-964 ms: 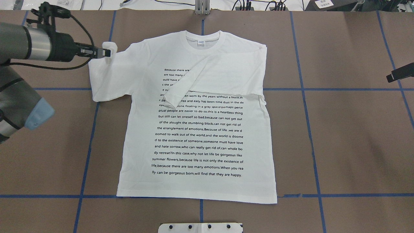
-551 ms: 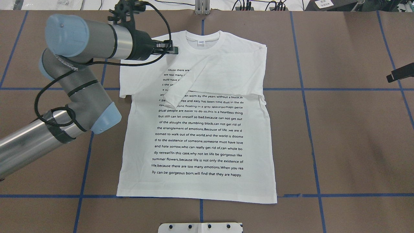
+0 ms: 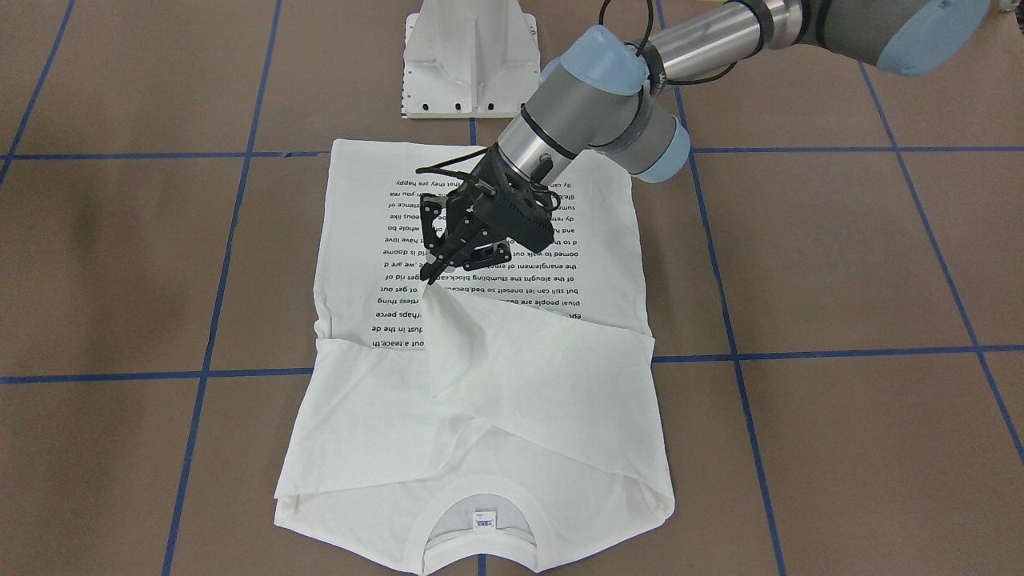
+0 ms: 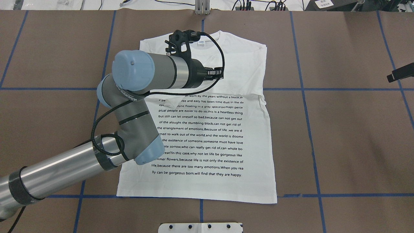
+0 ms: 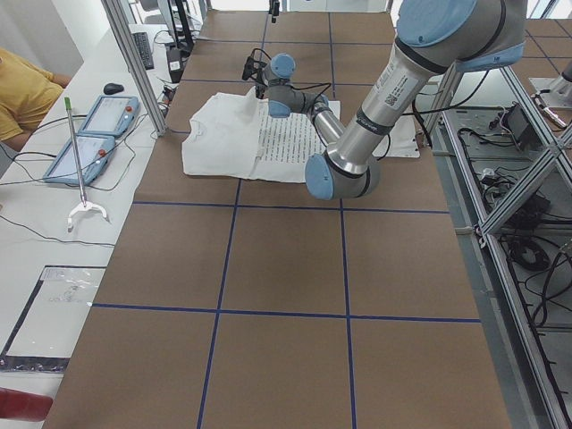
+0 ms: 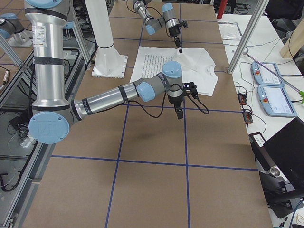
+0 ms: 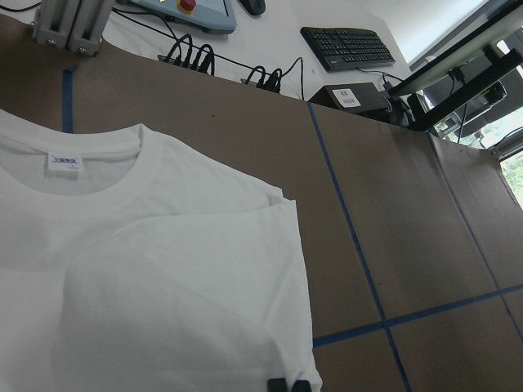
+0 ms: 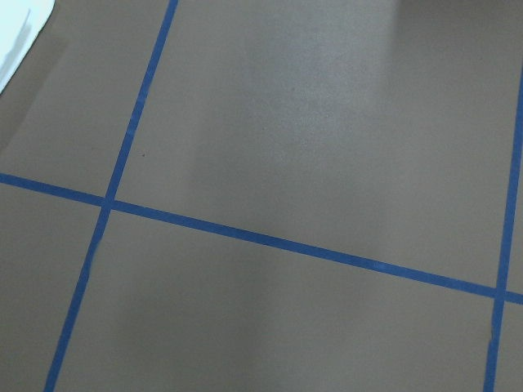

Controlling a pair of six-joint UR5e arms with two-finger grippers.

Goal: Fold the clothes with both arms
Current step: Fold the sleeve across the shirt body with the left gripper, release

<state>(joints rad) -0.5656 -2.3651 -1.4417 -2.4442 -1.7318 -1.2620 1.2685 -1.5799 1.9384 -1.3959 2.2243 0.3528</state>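
Cloth from the white shirt is pinched in the left gripper. The jaws stand narrow, closed on the tip of a sleeve, which rises from the flat garment to a peak at the fingertips. The shirt lies spread on the brown table directly below this gripper, front side up.

Its block of small black text runs from under the gripper back toward the robot's side. The ribbed round collar and the small neck label lie on the far side of the gripper, away from the robot. The held sleeve is drawn across the chest from the left arm's side. Under it the opposite sleeve lies folded flat inward over the upper lines of print. The lower hem is straight and the body is mostly smooth, with soft creases near the shoulders.

The right gripper hangs well off to the side, apart from the shirt, over bare table crossed by blue tape. I cannot tell whether its jaws are wide or narrow. The white pedestal base stands behind the left gripper, just past the hem.
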